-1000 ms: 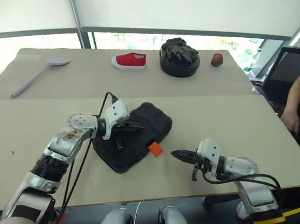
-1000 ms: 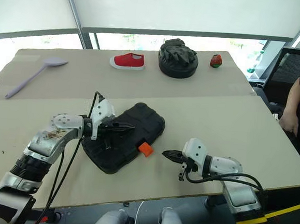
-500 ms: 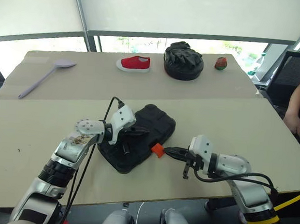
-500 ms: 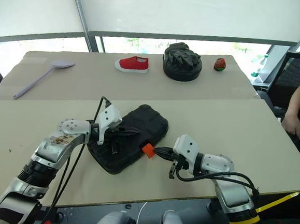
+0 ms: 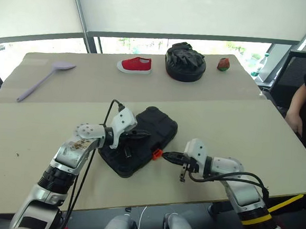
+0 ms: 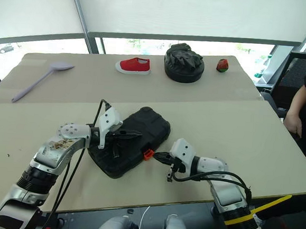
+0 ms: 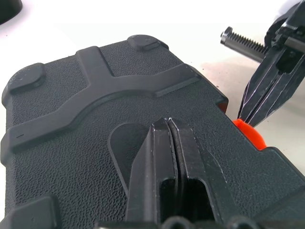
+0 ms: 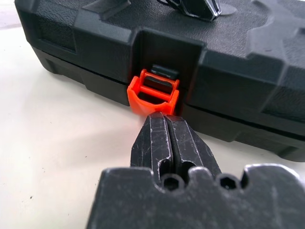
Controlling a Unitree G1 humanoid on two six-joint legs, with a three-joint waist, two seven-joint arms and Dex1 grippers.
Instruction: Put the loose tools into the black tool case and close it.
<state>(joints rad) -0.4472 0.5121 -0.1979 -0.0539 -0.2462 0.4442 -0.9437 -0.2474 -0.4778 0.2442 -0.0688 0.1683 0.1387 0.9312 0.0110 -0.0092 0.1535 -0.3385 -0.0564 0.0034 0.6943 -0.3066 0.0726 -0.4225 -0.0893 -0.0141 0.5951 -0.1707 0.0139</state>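
Against the right pincer (image 8: 164, 125) sits the orange latch (image 8: 154, 93).

The tool case (image 5: 150, 131) is black with a pebbled texture, its latch (image 8: 153, 93) bright orange. The fingers (image 8: 171, 143) are scuffed black. The tabletop (image 5: 226, 125) is beige, the shoe (image 5: 135, 65) red, the spoon (image 5: 39, 80) lilac.

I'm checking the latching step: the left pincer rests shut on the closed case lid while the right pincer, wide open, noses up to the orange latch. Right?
Not quite. The right pincer is shut, fingers pressed together, as the right wrist view shows. The rest holds: the left pincer rests shut on the closed black tool case, and the right one is at the orange latch.
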